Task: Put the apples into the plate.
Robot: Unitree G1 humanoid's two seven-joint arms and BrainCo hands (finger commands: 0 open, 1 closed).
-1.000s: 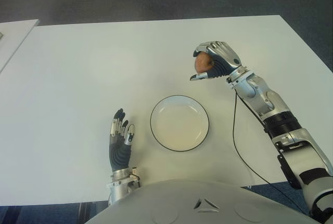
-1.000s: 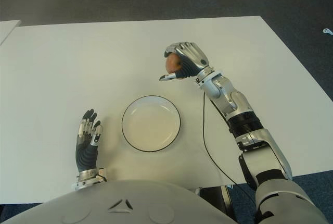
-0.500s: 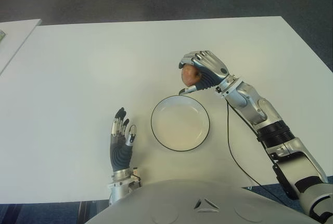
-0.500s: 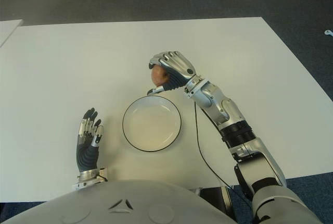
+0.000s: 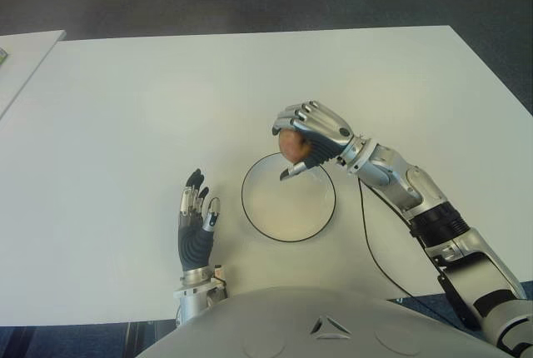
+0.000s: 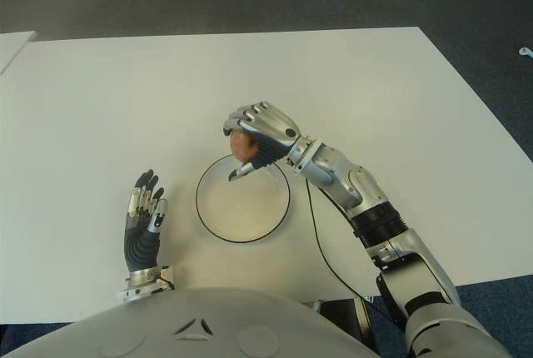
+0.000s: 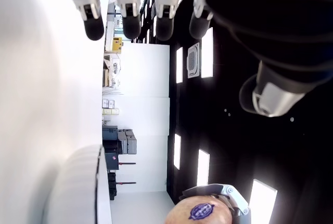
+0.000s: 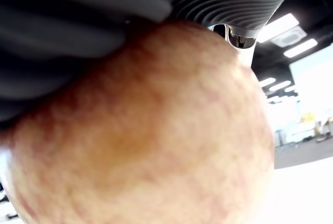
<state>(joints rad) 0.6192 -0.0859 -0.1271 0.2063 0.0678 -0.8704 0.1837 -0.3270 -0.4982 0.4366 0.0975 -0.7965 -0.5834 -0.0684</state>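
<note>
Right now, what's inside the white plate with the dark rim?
The round white plate with the dark rim shows nothing in it. The right hand, fingers closed on a reddish apple, covers its far rim; what lies there is hidden. The left hand shows left of it.

The apple [image 5: 292, 145] in the right hand [image 5: 310, 131] shows over the plate's [image 5: 260, 224] far rim, the left hand [image 5: 194, 223] left of the plate.

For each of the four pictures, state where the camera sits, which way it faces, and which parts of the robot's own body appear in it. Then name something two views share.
Left eye: on the head, facing down at the white table; shows both arms, the right hand gripping the apple over the plate.
Right eye: beside it, same scene.
Left wrist: on the left arm, looking past the open left hand.
Right wrist: on the right arm, filled by the apple under curled fingers.
Shared: the apple appears in all four views.
</note>
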